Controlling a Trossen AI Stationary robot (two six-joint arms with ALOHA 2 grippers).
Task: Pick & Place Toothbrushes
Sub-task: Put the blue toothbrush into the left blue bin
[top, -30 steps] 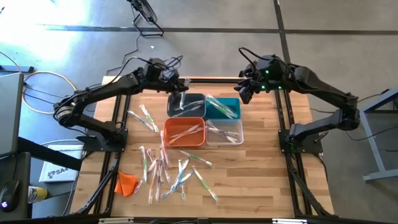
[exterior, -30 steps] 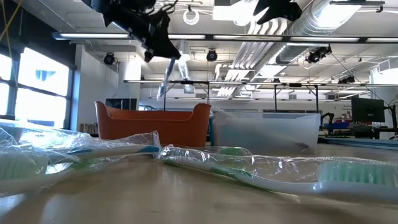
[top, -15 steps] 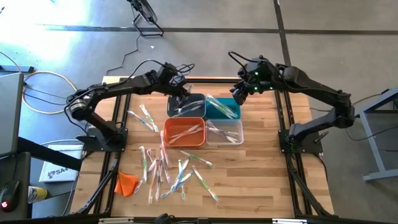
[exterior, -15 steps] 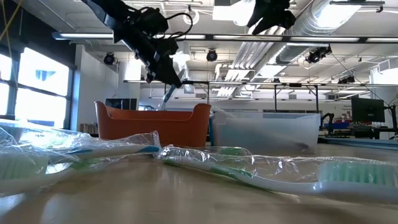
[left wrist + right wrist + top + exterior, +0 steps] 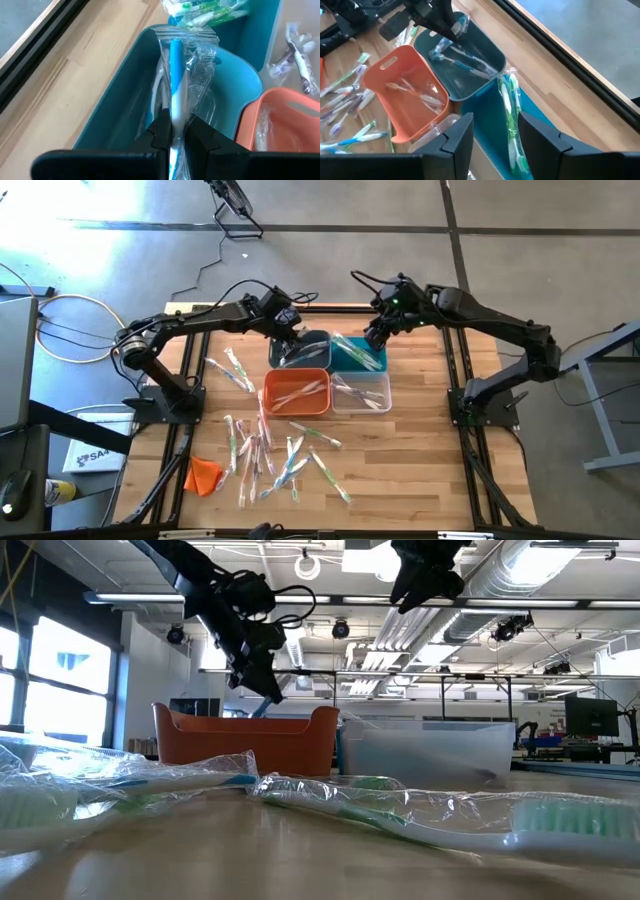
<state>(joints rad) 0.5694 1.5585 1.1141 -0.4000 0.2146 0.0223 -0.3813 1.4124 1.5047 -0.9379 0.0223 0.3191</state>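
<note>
My left gripper point(image 5: 291, 338) hangs over the dark grey bin point(image 5: 312, 340), shut on a blue-handled toothbrush point(image 5: 175, 75) in a clear wrapper. My right gripper point(image 5: 375, 340) stands open above the teal bin point(image 5: 352, 366) and touches nothing. Past its fingers, green-handled toothbrushes point(image 5: 512, 120) lie in that bin, leaning on its rim. More wrapped toothbrushes lie in the orange bin point(image 5: 270, 394) and the clear bin point(image 5: 384, 394). Several loose ones point(image 5: 270, 455) lie flat on the wooden table, nearer the front. My left gripper pinches the toothbrush's blue handle point(image 5: 173, 116) between its two fingers, wrapper and all. The fingers slant down from the table's far left, and the toothbrush runs on along them, past the fingertips. Its free end point(image 5: 175, 47) points down into the dark grey bin, above the toothbrushes lying there.
The four bins stand together in a block at the table's far middle. A small orange cloth lump point(image 5: 203, 475) lies near the front left corner. Black frame rails run along the table's far, left and right edges.
My left gripper has sunk toward the dark grey bin and tipped further downward, keeping hold of the blue toothbrush, whose free end has come down to the bin. My right gripper has moved down and toward the table's left, over the teal bin.
</note>
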